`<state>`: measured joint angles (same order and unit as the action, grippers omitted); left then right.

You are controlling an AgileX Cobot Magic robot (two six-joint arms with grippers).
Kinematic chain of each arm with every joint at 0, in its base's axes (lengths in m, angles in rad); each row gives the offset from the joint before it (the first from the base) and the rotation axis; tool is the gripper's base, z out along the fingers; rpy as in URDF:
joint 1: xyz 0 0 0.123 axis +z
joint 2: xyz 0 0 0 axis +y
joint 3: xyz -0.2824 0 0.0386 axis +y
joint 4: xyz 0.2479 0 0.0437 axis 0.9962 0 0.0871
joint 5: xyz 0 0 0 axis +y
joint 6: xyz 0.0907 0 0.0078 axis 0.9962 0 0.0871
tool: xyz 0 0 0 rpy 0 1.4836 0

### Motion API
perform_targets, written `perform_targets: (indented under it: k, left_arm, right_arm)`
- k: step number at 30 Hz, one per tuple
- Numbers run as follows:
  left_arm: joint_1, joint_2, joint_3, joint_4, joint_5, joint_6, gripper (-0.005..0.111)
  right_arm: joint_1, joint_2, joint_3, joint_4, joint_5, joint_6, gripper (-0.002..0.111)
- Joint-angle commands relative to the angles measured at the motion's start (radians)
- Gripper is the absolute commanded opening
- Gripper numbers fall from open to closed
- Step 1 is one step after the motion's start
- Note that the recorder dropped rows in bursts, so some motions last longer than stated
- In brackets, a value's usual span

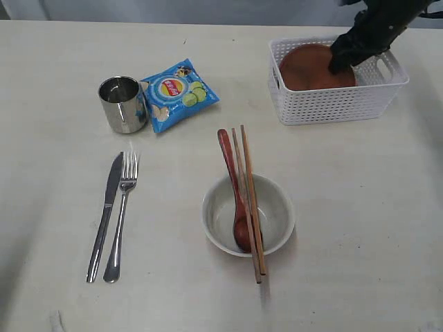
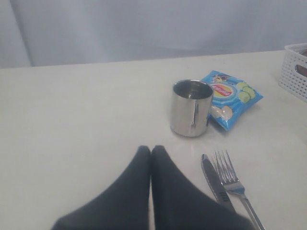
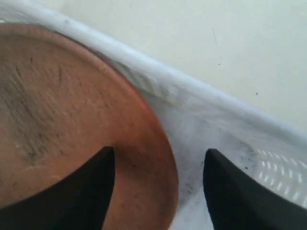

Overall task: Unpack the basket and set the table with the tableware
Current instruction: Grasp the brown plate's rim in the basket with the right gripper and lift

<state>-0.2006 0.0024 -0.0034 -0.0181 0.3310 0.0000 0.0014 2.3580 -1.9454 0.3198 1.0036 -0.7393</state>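
Straddling round brown plate (image 3: 72,105) rim inside white perforated plastic basket (image 1: 332,104), R gripper (image 3: 158,152) jaws open for pinch; L gripper (image 2: 151,150) closed, idle.

Only print in view: blue chip bag (image 1: 178,93) on the desk (image 1: 360,207). Front has a round yellow logo (image 1: 172,88) w/ a red band across it. Lettering on the band is too small and blurred to read in the exterior view. Same in the left wrist view: bag (image 2: 230,98), logo (image 2: 220,90), no legible words. No other text or nos. readable.
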Motion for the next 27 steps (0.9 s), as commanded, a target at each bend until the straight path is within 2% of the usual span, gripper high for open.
perform_targets:
  k: [1, 5, 7, 8, 11, 12, 18, 27]
  left_arm:
    - [0.002, -0.002, 0.003, -0.011, -0.008, 0.000, 0.000]
    - [0.002, -0.002, 0.003, -0.011, -0.008, 0.000, 0.000]
    - [0.002, -0.002, 0.003, -0.011, -0.008, 0.000, 0.000]
    - [0.002, -0.002, 0.003, -0.011, -0.008, 0.000, 0.000]
    - [0.002, -0.002, 0.003, -0.011, -0.008, 0.000, 0.000]
    - [0.002, -0.002, 0.003, -0.011, -0.008, 0.000, 0.000]
    - [0.002, -0.002, 0.003, -0.011, -0.008, 0.000, 0.000]
    - [0.002, -0.002, 0.003, -0.002, -0.008, 0.000, 0.000]
  right_arm:
    - [0.020, 0.000, -0.007, 0.023, -0.001, -0.039, 0.053]
    - [0.027, 0.000, -0.007, 0.025, 0.000, -0.034, 0.053]
    - [0.027, 0.008, -0.007, 0.018, 0.008, -0.032, 0.046]
    - [0.027, 0.011, -0.007, 0.009, 0.019, -0.032, 0.032]
    - [0.027, 0.009, -0.007, 0.009, 0.022, -0.034, 0.005]
    - [0.027, 0.007, -0.009, 0.009, 0.022, -0.034, 0.000]
    - [0.027, 0.001, -0.070, -0.028, 0.062, 0.023, -0.001]
    - [0.002, -0.078, -0.079, -0.405, 0.044, 0.323, -0.001]
